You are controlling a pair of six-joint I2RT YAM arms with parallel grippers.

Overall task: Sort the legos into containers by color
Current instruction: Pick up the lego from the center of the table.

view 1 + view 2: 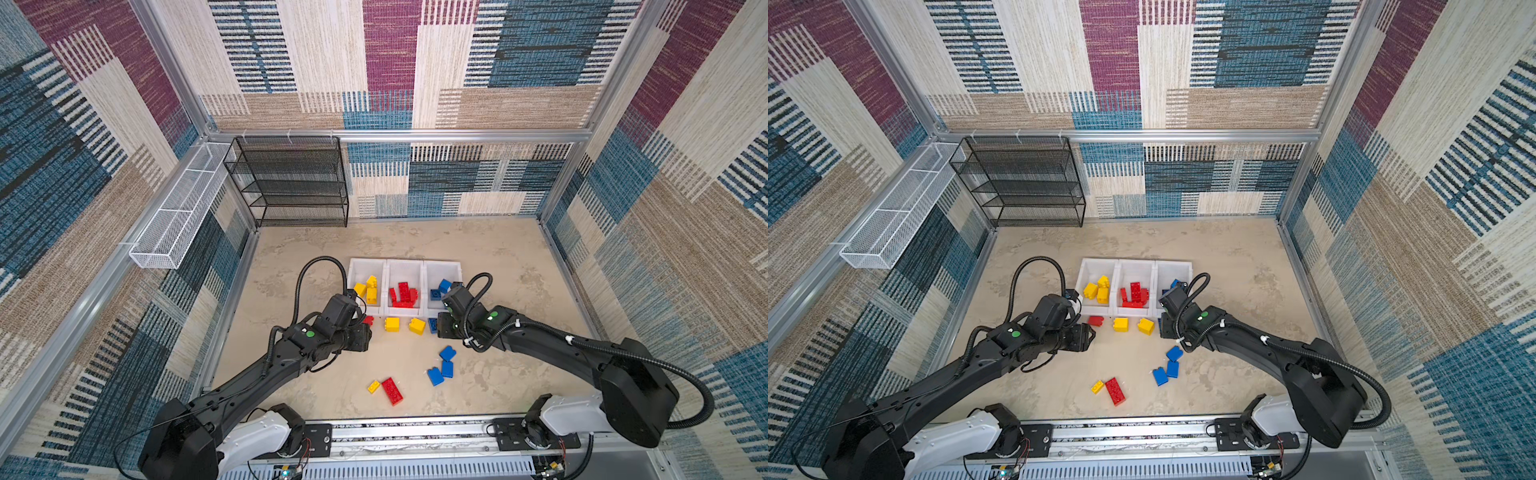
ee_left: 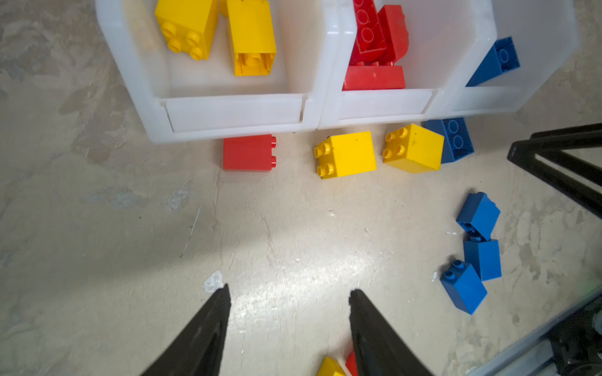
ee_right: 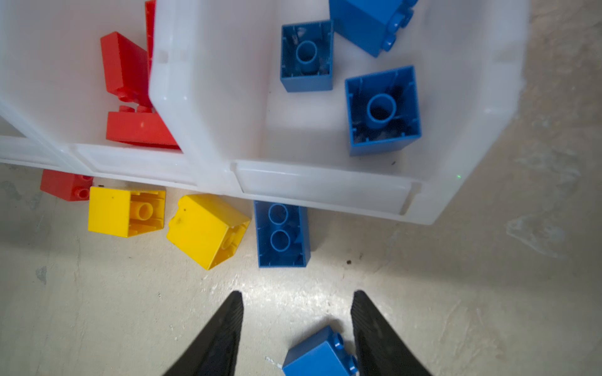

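both left end effector (image 2: 290, 289) and right end effector (image 3: 297, 293) sit half-open by containers' (image 2: 234, 112) lips.

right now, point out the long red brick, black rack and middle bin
long red brick (image 1: 392, 390), in a top view, studs
black rack (image 1: 291, 174), in a top view, shelf
middle bin (image 2: 384, 104), left wrist view, front lip

Both arms reach in from the near rail, the left arm (image 1: 249, 374) and right arm (image 1: 540, 336) angling toward each other, wrists tipped downward. On each, the jaws stand parted and empty.
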